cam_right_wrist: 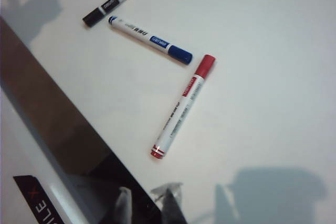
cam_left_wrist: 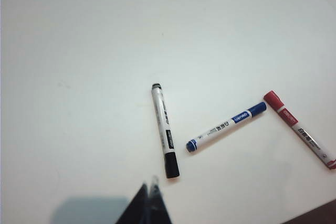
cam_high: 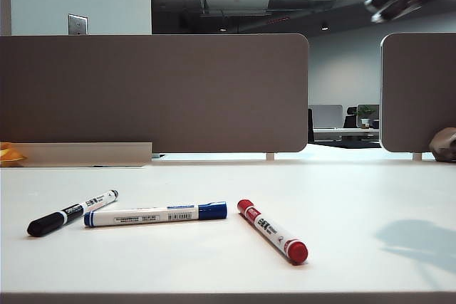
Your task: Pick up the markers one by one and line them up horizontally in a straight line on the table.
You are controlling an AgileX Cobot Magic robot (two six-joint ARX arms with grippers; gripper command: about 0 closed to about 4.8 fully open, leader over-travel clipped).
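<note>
White and smooth, the worktop point(cam_high: 342, 190) carries three slim white-barrelled plastic markers across the lower left and middle of the exterior frame: a black-capped one point(cam_high: 70, 213), a blue-capped one point(cam_high: 154, 213) and a red-capped one point(cam_high: 272, 231), lying askew and not yet in line. The left gripper point(cam_left_wrist: 152, 192) hangs above the black marker with its fingers together and empty; the right gripper point(cam_right_wrist: 149, 198) hovers high up, well to the right of the red marker, fingers partly apart, holding nothing. The markers look light, stiff and prone to roll, so a pinch across mid-barrel seems safest.

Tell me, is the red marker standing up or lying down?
Lying down. The red marker rests flat on the table, angled, its cap end near the blue marker; neither gripper touches it.
</note>
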